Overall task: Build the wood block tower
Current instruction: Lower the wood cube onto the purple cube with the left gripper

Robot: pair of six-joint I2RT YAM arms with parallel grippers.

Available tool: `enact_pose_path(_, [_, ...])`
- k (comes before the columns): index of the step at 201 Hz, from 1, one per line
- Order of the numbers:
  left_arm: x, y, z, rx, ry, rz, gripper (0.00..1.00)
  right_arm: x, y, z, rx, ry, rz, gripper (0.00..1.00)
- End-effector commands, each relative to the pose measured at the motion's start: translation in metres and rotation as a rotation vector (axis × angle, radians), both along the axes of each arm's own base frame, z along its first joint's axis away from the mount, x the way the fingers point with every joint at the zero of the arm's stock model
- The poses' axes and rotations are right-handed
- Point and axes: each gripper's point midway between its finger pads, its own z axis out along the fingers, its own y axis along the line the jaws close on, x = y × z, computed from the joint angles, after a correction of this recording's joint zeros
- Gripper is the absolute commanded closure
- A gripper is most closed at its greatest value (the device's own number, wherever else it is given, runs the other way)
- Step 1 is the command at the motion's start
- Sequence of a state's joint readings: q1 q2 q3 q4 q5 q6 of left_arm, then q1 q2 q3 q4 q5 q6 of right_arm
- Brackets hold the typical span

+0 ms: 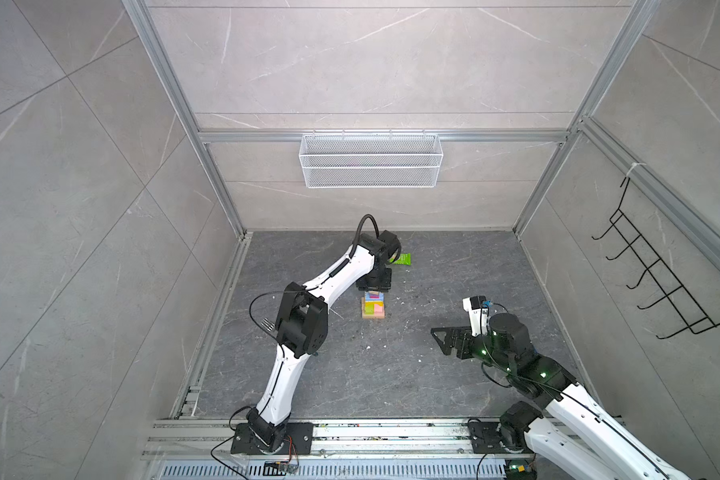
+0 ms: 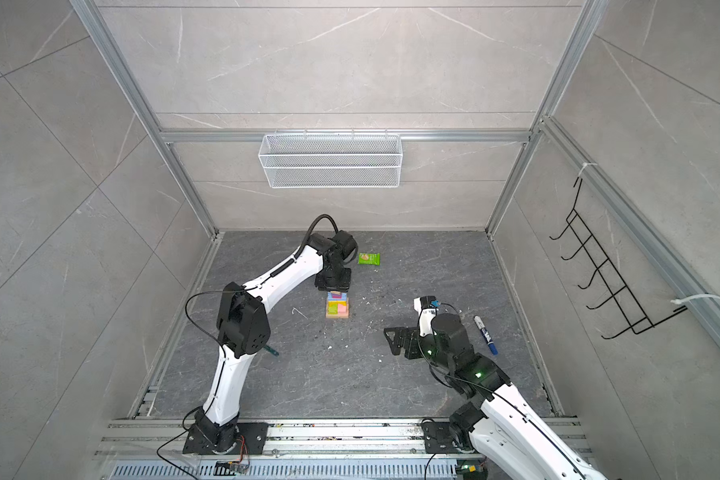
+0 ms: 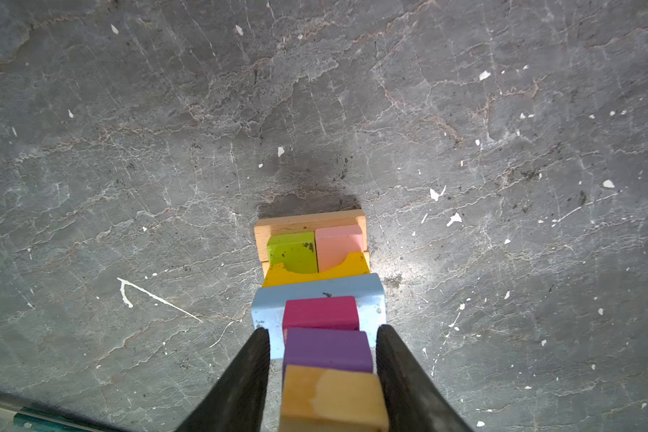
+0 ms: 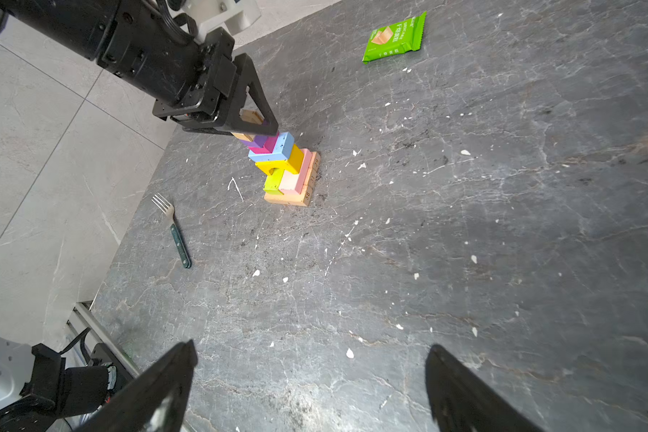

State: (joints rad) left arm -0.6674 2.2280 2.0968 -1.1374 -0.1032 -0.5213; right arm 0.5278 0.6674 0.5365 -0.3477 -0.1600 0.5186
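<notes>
the tower (image 1: 373, 306) stands in the middle of the dark table (image 4: 464, 224). at its bottom lie tan bars (image 3: 307, 220). on them sit a lime block (image 3: 292, 251) and a pink block (image 3: 338, 243), side by side. over those comes a yellow arch (image 3: 354, 267), then a light blue bar (image 3: 315, 288), then a magenta block (image 3: 320, 313), then a purple block (image 3: 328, 348). at the very top is a small tan cube (image 3: 332, 396).

my left gripper (image 3: 323, 329) is right over the tower, with one finger on each side of the tan cube. the gap is narrow, but i cannot tell if the fingers press the cube. my right gripper (image 4: 311, 346) is well to the right of the tower, spread wide with nothing in it.

a green snack packet (image 4: 393, 37) lies behind the tower. a fork (image 4: 173, 224) lies left of the tower. a blue marker (image 2: 486, 334) lies far right of the tower, past my right gripper.
</notes>
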Motion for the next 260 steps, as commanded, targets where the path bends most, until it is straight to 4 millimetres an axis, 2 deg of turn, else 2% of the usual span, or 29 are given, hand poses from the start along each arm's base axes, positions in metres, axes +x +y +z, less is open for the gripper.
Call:
enact_pose_path(1, [0.0005,0.0017,0.0001,0.009,0.014,0.020,0.52,-0.0020,-0.0039,-0.0037,-0.035,-0.001,0.000,0.03])
enact_pose_path(260, [0.0009,0.0019,-0.0052,0.016,0.031,0.032,0.63,-0.0022,-0.0053,-0.0045,-0.041,-0.002,-0.004,0.03])
